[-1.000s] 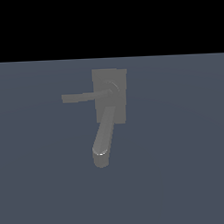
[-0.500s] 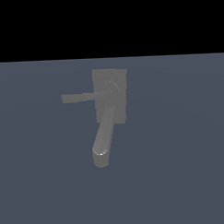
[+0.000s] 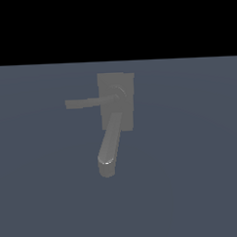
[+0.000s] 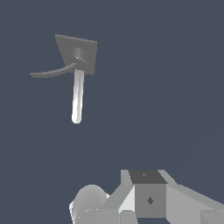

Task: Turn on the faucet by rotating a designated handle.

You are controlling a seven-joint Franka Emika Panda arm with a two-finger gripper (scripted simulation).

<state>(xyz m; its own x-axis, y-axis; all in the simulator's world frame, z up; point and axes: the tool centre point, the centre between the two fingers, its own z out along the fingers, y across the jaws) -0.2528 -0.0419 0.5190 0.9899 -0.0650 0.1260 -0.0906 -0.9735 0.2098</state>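
Observation:
The faucet (image 3: pixel 123 91) is a matte grey block standing on the dark floor. Its thick rounded spout (image 3: pixel 109 146) points toward the camera in the exterior view. The handle (image 3: pixel 85 103), a thin flat bar on a round hub, sticks out to the exterior view's left. In the wrist view the faucet (image 4: pixel 85 50) lies far off, with the handle (image 4: pixel 49 73) and the bright spout (image 4: pixel 77 98) both showing. Only pale and dark parts of my gripper (image 4: pixel 146 199) show at that picture's edge, well apart from the faucet. Its fingers are not clear. The exterior view does not show the arm.
A flat, dark blue-grey floor (image 3: pixel 191 185) surrounds the faucet. No other object is in view.

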